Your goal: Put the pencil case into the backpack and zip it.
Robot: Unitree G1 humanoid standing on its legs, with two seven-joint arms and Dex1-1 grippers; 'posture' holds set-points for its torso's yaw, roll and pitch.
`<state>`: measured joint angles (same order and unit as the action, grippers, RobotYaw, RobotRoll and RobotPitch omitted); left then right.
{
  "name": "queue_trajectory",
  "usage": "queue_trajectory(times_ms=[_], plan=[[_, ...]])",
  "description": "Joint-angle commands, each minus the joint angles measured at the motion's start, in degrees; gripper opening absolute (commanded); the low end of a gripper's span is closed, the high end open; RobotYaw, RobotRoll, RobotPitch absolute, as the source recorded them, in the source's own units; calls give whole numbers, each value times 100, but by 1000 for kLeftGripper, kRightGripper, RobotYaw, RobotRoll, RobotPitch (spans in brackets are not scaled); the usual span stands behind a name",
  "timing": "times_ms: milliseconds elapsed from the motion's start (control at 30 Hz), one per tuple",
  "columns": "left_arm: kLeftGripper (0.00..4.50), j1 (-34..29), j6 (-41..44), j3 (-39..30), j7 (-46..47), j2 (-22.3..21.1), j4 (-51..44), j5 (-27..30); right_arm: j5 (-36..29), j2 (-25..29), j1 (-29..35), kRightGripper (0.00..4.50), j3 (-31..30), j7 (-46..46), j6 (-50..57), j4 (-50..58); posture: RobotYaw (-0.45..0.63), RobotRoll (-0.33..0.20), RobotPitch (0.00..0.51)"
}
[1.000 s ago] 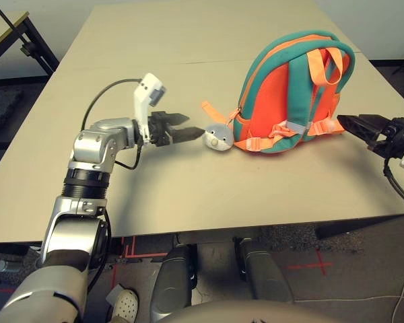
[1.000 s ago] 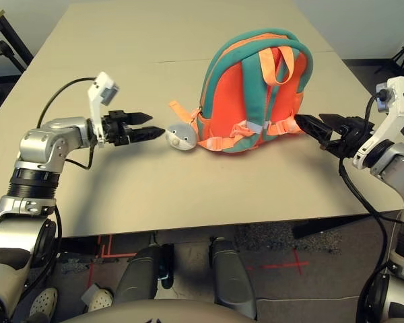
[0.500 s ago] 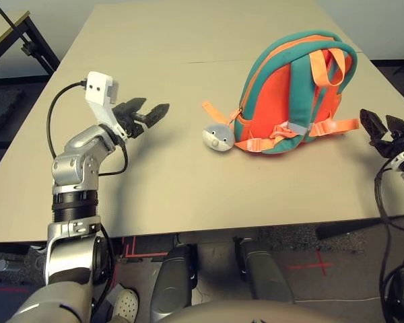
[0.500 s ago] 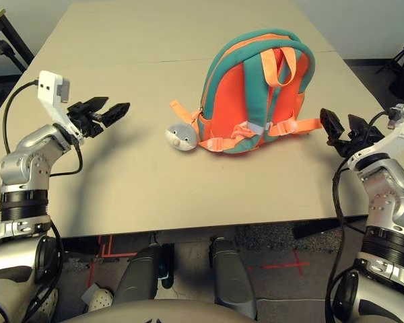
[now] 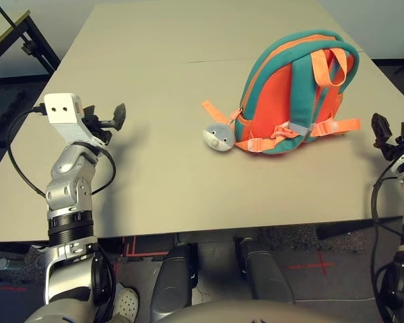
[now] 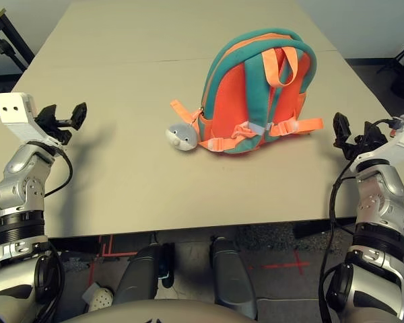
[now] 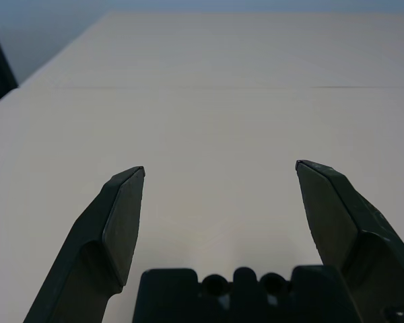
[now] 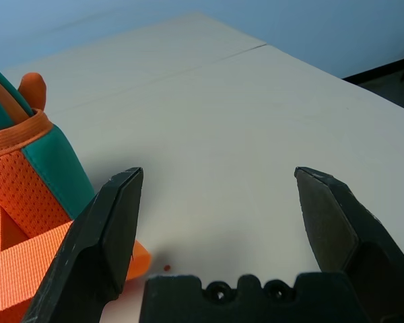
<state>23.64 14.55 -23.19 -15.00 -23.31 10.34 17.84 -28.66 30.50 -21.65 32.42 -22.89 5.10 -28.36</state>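
We held our left gripper and right gripper wide and empty, well clear of the backpack lying on the table. We judged the task finished; nothing remained but to rest.

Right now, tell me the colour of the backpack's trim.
Teal, around the orange backpack; clearest in the left eye view.

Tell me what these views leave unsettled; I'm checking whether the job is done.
- Backpack: head views show its strap side; the zipper is turned away.
- Pencil case: whether it's inside, the backpack's fabric hides.
- Backpack in the right wrist view: cut off by the edge.
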Motion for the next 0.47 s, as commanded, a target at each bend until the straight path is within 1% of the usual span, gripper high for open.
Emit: queue_trajectory(times_ms=[33, 467], plan=[[4500, -76, -181, -99, 142, -86, 196, -78, 69, 12, -44, 4465, -28, -33, -104, -205, -84, 0, 169], [4500, -29, -435, -18, 315, -59, 425, -80, 165, 68, -224, 4465, -87, -133, -224, -550, -85, 0, 163]])
